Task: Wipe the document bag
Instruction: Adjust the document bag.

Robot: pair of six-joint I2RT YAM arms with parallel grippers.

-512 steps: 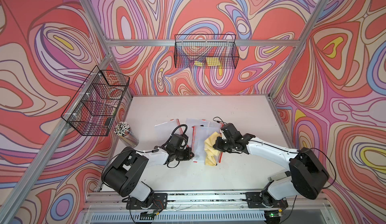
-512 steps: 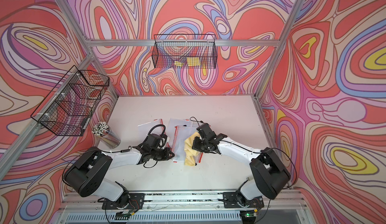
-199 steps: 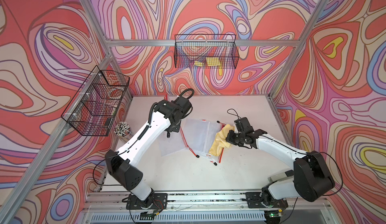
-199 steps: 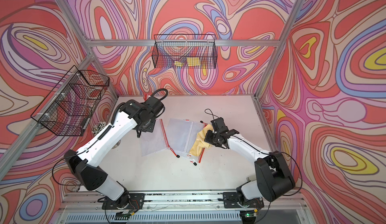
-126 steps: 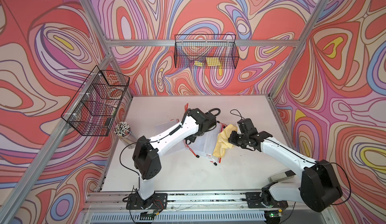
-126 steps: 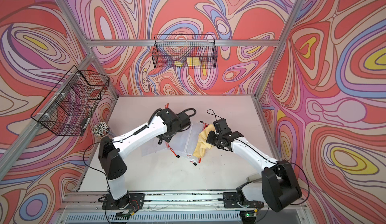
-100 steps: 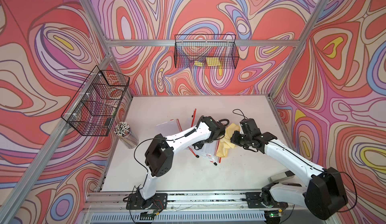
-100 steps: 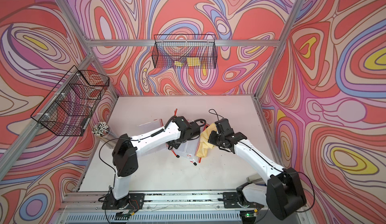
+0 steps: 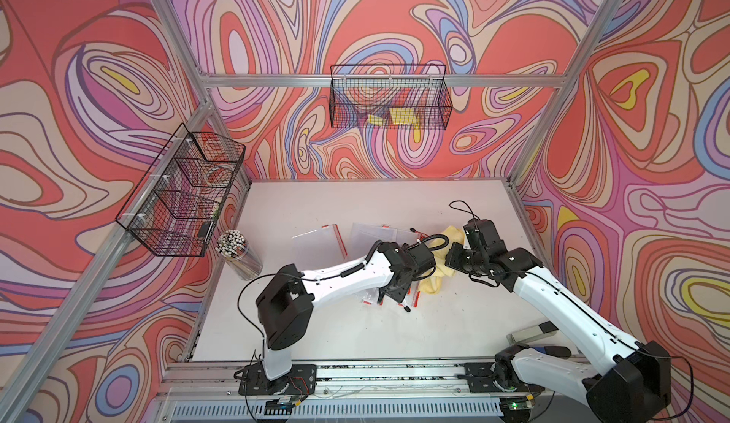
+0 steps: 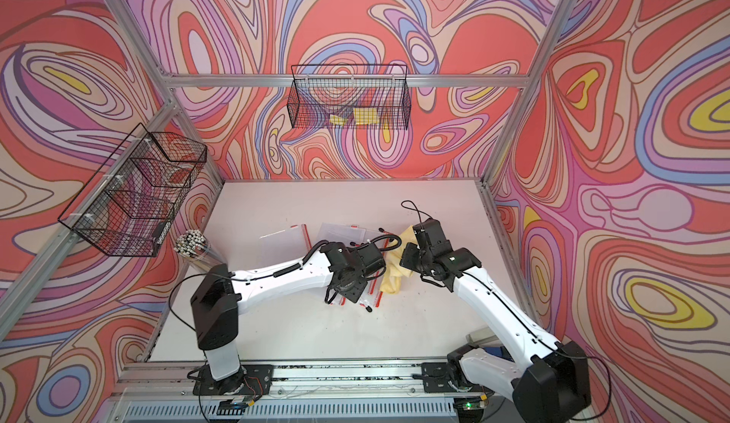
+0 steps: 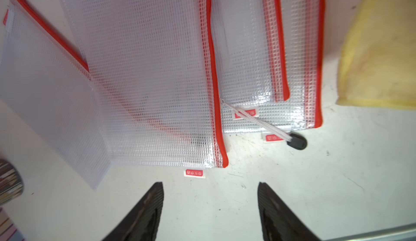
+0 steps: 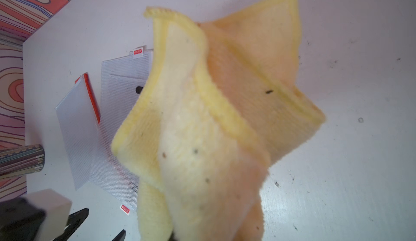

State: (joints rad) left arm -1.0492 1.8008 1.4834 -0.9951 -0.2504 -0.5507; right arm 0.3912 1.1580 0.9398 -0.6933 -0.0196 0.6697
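Several clear mesh document bags with red zips lie overlapping mid-table in both top views (image 9: 318,241) (image 10: 286,243). In the left wrist view the nearest bag (image 11: 153,82) lies flat just beyond my left gripper (image 11: 210,187), which is open over bare table with nothing between its fingers. In both top views that gripper (image 9: 393,292) (image 10: 349,288) points down over the bags' near edge. My right gripper (image 9: 454,261) (image 10: 409,259) is shut on a yellow cloth (image 12: 202,127), which hangs beside the bags (image 9: 434,279) and hides its jaws.
A cup of white-tipped sticks (image 9: 237,255) stands at the table's left edge. Wire baskets hang on the left wall (image 9: 181,196) and the back wall (image 9: 389,97). A grey object (image 9: 531,332) lies near the right arm's base.
My left arm has risen over the bags, and its jaws have opened. The right arm has drawn back a little with the cloth.
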